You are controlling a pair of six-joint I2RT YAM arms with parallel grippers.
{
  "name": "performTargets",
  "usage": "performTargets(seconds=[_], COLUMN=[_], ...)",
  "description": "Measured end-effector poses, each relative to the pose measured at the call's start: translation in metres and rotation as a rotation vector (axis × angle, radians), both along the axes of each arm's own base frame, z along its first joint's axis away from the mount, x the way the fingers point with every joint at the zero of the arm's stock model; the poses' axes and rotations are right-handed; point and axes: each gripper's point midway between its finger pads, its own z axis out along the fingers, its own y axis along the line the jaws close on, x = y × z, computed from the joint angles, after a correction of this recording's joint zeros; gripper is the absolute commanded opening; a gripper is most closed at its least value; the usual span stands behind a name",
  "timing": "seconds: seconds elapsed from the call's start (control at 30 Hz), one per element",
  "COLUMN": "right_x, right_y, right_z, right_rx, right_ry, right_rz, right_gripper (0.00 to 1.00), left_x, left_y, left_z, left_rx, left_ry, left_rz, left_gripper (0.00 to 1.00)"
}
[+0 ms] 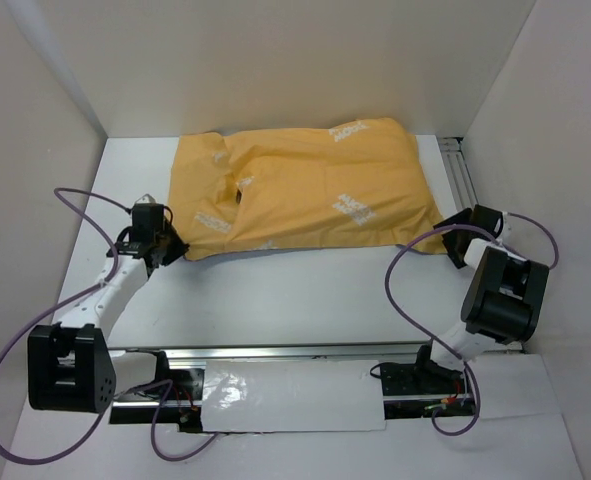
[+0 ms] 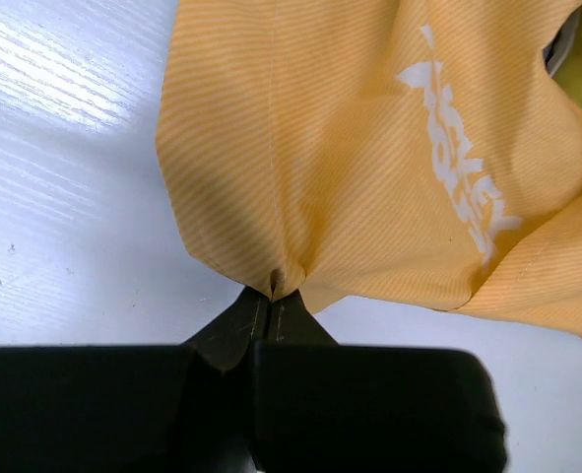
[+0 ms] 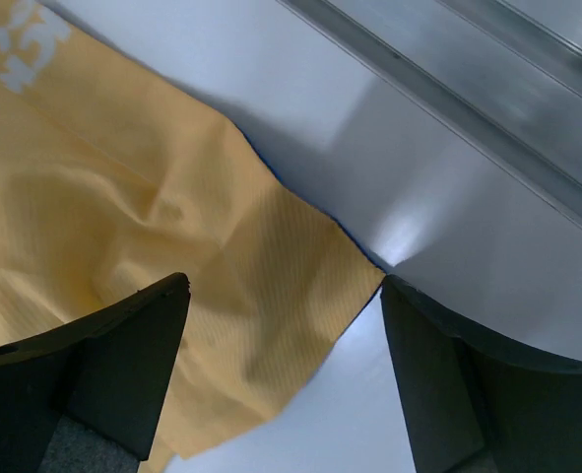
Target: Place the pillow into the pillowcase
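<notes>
Nearest to us, along the near edge, a shiny plastic-wrapped panel [image 1: 285,395] sits between the two arm bases [image 1: 70,368], purple cables [image 1: 0,390] looping out on both sides, and beyond that it's bare white table [image 1: 295,300] up to the cloth. And there's the pillowcase [image 1: 305,185], mustard-orange with white logos, lying across the far half of the table. Its long axis runs left to right, roughly level with the near edge, the right end plump and smooth, the left end flatter and rumpled with a dark gap in a fold. White walls [image 1: 275,60] close in on three sides, and a metal rail [image 1: 462,175] runs along the table just off the case's right end. Over on the left, the left gripper [image 1: 175,250] is at the near-left corner, and its wrist view settles what the overhead can't: jaws pressed tight together, a pinch of orange hem gathered at their tips. Right side now: from above the right gripper [image 1: 453,240] is just a dark block at the near-right corner. Its own camera shows the fingers [image 3: 123,335] standing wide apart, the cloth's corner lying flat between them, one finger over the fabric, the other by the corner's point, holding nothing. That close view also picks up a thin blue line along the hem and the rail slanting past behind. The pillow itself I cannot make out in any view.
</notes>
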Motion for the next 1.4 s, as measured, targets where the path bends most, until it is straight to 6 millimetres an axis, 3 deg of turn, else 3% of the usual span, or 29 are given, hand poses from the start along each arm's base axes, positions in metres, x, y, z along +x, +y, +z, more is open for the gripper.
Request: performTargets(seconds=[0.07,0.1,0.13,0.17,0.2,0.3,0.4,0.5,0.57,0.73,0.87,1.0,1.1,1.17,1.3,1.4], right_x=[0.015,0.020,0.025,0.029,0.031,0.027,0.024,0.020,0.024,0.042,0.051,0.051,0.049,0.050,0.057,0.039], right_y=[0.003,0.006,0.011,0.019,0.027,0.051,0.059,0.054,0.050,0.042,0.039,0.030,0.030,0.035,0.058,0.079], right_z=[0.001,0.001,-0.001,-0.002,-0.002,-0.011,-0.007,0.013,0.041,0.142,0.244,0.334,0.403,0.467,0.602,0.681], right_rx=[0.008,0.014,0.017,0.028,0.026,0.041,0.031,-0.019,-0.074,-0.276,-0.434,-0.567,-0.649,-0.694,-0.759,-0.815], right_ry=[-0.039,-0.048,-0.052,-0.059,-0.056,-0.023,-0.027,-0.069,-0.133,-0.340,-0.529,-0.672,-0.775,-0.872,-1.110,-1.311], right_rz=[0.022,0.034,0.052,0.071,0.095,0.147,0.167,0.161,0.160,0.179,0.179,0.145,0.142,0.156,0.217,0.254], right_gripper=[0.72,0.60,0.45,0.17,0.03,0.00,0.00,0.00,0.00,0.00,0.00,0.00,0.00,0.00,0.00,0.00], left_x=[-0.001,-0.001,-0.002,-0.002,-0.002,-0.005,-0.006,-0.007,-0.008,0.001,0.007,0.014,0.025,0.029,0.040,0.048], left_y=[0.000,0.000,0.000,0.000,0.000,0.004,0.007,0.008,0.008,0.013,0.020,0.024,0.023,0.021,0.011,0.005], left_z=[0.003,0.004,0.004,0.004,0.004,0.002,0.001,0.000,0.001,0.023,0.056,0.107,0.158,0.182,0.214,0.238], left_rx=[0.000,0.000,0.000,0.000,0.000,0.009,0.021,0.025,0.028,0.053,0.076,0.086,0.084,0.075,0.039,0.018], left_ry=[-0.009,-0.010,-0.010,-0.010,-0.007,0.006,0.014,0.018,0.017,-0.027,-0.124,-0.258,-0.386,-0.450,-0.521,-0.571], left_rz=[-0.001,-0.001,-0.001,0.000,0.000,0.009,0.011,0.010,0.008,0.013,0.038,0.052,0.054,0.045,0.006,-0.024], left_gripper=[0.00,0.00,0.00,0.00,0.00,0.00,0.00,0.00,0.00,0.00,0.00,0.00,0.00,0.00,0.00,0.00])
